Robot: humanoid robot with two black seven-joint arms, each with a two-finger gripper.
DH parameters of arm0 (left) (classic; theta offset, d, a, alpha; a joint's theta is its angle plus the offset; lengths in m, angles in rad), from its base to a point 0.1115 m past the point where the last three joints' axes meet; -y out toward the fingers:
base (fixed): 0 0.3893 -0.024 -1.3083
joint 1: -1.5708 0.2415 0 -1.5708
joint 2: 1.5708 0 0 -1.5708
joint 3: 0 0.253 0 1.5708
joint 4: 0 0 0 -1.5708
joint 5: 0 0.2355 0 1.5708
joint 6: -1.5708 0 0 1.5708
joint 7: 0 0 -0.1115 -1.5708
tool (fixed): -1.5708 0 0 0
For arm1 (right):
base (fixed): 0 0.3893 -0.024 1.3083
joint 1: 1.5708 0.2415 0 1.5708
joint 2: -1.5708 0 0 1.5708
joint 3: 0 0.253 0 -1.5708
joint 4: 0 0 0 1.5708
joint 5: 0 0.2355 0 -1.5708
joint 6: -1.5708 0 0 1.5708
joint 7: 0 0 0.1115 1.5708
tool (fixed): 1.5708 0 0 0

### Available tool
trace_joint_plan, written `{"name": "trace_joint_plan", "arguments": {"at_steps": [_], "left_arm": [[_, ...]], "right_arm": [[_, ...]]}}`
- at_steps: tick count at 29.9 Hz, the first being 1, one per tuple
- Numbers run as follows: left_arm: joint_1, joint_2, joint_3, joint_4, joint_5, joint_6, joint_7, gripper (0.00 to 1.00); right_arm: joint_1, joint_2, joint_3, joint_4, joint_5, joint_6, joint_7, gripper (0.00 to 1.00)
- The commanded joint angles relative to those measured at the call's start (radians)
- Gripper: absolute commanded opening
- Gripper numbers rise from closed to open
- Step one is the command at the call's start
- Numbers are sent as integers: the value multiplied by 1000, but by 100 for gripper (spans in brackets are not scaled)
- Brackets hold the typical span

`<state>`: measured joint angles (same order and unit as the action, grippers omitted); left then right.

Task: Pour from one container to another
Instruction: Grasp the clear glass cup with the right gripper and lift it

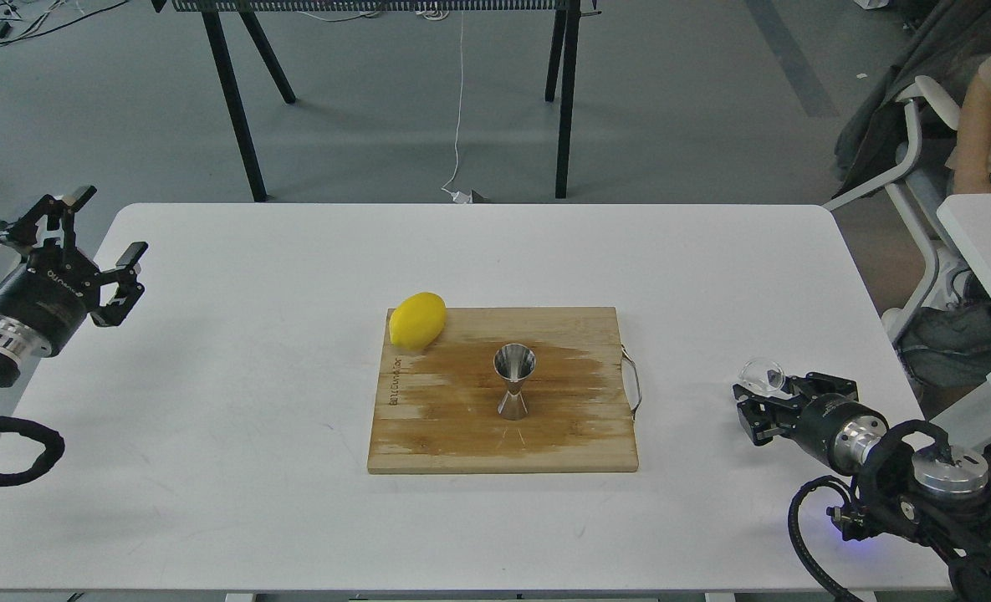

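So the right gripper (754,400) at lower right grips the small clear glass cup (763,374); left gripper (94,242) sits spread open, idle. Next I'd guess: carry it over the shiny steel hourglass jigger (514,380) mid-frame, then tip.

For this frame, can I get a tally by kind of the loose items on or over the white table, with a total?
Small clear glass cup, at the right gripper: 1
Shiny stainless-steel hourglass jigger, upright: 1
Yellow lemon: 1
Wooden cutting board with a metal handle: 1
Total: 4
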<state>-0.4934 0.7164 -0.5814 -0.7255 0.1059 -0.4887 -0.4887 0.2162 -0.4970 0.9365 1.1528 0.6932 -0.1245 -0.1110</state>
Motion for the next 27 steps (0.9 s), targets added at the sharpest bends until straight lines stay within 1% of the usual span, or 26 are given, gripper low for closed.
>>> {"name": "trace_joint_plan", "arguments": {"at_steps": [1, 6, 9, 12, 14, 19, 22, 27], "left_arm": [[-1, 0, 0, 0, 0, 0, 0, 86], [1, 0, 0, 0, 0, 0, 0, 86], [1, -2, 1, 0, 0, 0, 0, 86], [1, -11, 2, 0, 0, 0, 0, 86], [1, -17, 2, 0, 0, 0, 0, 86], [1, -18, 2, 0, 1, 0, 0, 86], [1, -20, 3, 0, 1, 0, 0, 86], [2, -20, 3, 0, 3, 0, 0, 86]], "right_arm": [[50, -12, 2, 76, -21, 5, 2, 37], [181, -5, -4, 174, -222, 3, -6, 37], [244, 4, -18, 195, -361, 5, -12, 37], [299, 82, -74, 196, -522, 32, -41, 37], [318, 123, -106, 196, -627, 52, -55, 37], [327, 184, -172, 197, -865, 72, -67, 37], [331, 207, -211, 202, -945, 85, -70, 37], [331, 206, -243, 243, -1032, 86, -68, 37]]}}
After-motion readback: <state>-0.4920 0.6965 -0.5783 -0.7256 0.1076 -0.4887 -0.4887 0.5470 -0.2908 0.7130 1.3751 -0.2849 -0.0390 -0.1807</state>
